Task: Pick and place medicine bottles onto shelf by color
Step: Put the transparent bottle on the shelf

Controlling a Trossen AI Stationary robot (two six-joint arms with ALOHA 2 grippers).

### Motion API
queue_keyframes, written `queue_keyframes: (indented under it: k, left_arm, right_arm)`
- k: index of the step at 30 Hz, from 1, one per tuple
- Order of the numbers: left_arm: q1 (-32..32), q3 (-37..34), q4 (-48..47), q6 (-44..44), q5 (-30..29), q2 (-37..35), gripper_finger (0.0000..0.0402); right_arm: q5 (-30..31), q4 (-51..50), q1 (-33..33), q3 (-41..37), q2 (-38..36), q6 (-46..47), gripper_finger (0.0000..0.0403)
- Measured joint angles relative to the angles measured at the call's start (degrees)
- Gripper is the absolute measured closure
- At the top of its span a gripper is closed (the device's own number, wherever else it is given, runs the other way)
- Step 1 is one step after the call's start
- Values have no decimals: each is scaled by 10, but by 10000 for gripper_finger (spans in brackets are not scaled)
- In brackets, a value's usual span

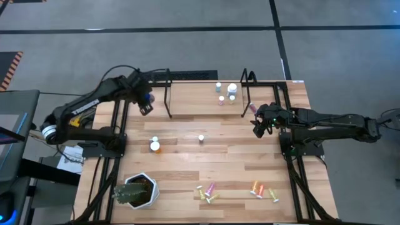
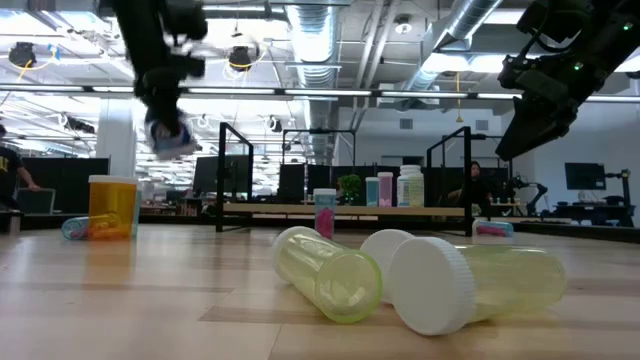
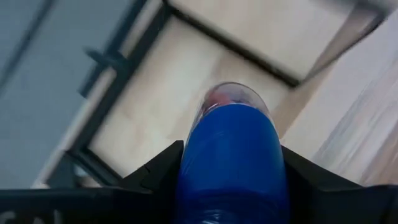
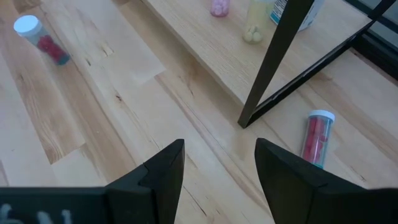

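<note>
My left gripper (image 1: 145, 105) hangs above the table's far left, by the shelf's (image 1: 206, 106) left end, shut on a wide medicine bottle (image 3: 231, 155) with a blue lid and a clear body. My right gripper (image 4: 219, 163) stands open with nothing between its fingers, over the table just near the shelf's right upright. A red-filled bottle (image 4: 317, 138) lies beside that upright. Several bottles (image 1: 226, 92) stand on the shelf. Others stand mid-table (image 1: 155, 145), (image 1: 201, 138), and several vials (image 1: 209, 192) lie near the front edge. My left gripper pinches the bottle's blue lid (image 3: 205, 168) by its two sides between the two fingers. The bottle lies along the fingers, its clear end (image 3: 233, 96) pointing away and down. It is lifted clear of the table and hangs tilted below the gripper (image 2: 168, 135).
A green spiky plant in a white pot (image 1: 134, 190) stands at the near left. The shelf's black rod uprights (image 1: 167, 97), (image 1: 247, 87) rise at both its ends. Bare wood lies between the mid-table bottles and the front vials.
</note>
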Motion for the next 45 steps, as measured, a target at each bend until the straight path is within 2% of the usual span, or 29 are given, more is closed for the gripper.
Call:
queue_keyframes:
  k: [3, 7, 11, 17, 23, 33, 37, 45]
  left_arm:
    - [-39, 62, -9, -22, -33, -3, 233]
    - [-82, 122, 20, -56, -47, 4, 225]
    - [-120, 145, 60, -69, -28, 33, 225]
    - [-153, 147, 156, -72, -21, 117, 225]
    - [-146, 155, 199, -85, 1, 214, 225]
    - [-113, 313, 83, -37, 7, 402, 225]
    - [-85, 328, 85, -23, 42, 424, 225]
    - [-35, 331, 89, -43, 39, 452, 225]
  right_arm:
    - [0, 0, 0, 0, 0, 0, 187]
    - [0, 0, 0, 0, 0, 0, 187]
    - [-1, 0, 0, 0, 0, 0, 187]
    - [-1, 0, 0, 0, 0, 0, 187]
    - [-1, 0, 0, 0, 0, 0, 187]
    - [-1, 0, 0, 0, 0, 0, 187]
    - [-1, 0, 0, 0, 0, 0, 187]
    - [-1, 1, 0, 0, 0, 0, 187]
